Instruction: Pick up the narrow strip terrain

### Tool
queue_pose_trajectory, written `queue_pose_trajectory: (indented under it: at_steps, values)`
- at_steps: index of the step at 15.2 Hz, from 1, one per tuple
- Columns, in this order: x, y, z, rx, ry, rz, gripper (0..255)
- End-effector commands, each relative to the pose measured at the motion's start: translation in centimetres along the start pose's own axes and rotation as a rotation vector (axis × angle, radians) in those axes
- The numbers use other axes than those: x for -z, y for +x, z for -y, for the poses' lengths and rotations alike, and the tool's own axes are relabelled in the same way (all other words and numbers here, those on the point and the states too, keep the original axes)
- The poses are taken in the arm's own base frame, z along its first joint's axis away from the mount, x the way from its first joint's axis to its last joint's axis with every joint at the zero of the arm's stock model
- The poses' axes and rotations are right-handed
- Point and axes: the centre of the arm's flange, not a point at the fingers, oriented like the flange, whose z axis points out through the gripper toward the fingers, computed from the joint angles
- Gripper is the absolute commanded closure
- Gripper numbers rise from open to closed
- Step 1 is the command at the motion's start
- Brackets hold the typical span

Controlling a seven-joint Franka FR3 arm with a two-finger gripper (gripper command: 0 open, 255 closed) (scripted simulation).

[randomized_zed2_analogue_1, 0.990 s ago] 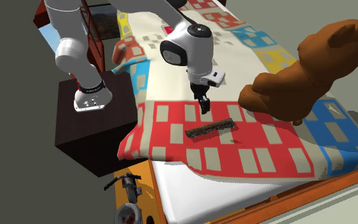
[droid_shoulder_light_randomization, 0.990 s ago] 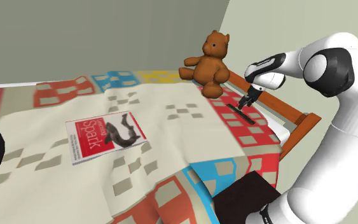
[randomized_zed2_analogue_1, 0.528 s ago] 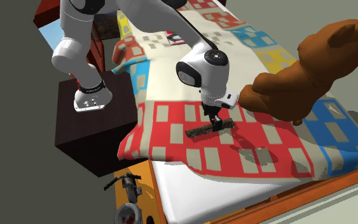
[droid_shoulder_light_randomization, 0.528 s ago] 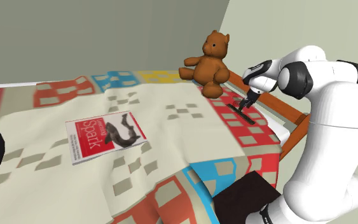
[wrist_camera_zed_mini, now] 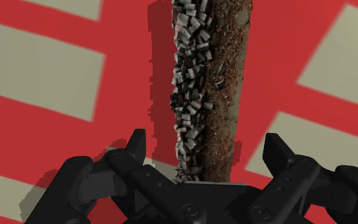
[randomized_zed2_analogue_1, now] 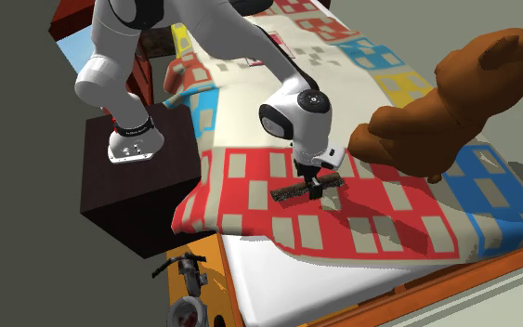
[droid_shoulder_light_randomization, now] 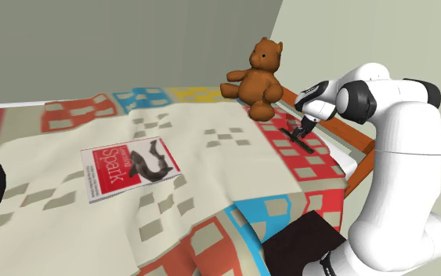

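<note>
gripper (wrist_camera_zed_mini: 206,151) spread, touching nothing | narrow terrain strip (wrist_camera_zed_mini: 210,83) lies between its fingers — long axis square to their closing line | red-patched quilt (wrist_camera_zed_mini: 50,114) beneath

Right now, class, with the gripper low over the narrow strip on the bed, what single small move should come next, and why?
Probably shut the black two-finger gripper on the narrow brown strip edged with grey rubble. In the wrist view its fingers stand apart on either side of the strip, not touching it, and the strip lies flat on the red and beige quilt.
</note>
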Motion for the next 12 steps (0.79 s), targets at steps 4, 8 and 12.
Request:
queue_pose_trajectory:
  at_steps: [4, 8, 12]
  values:
    - [-0.2, 0.0, 0.0, 0.000, 0.000, 0.000, 255]
    - [-0.2, -0.1, 0.0, 0.000, 0.000, 0.000, 255]
    - [0.8, 0.1, 0.0, 0.000, 0.000, 0.000, 255]
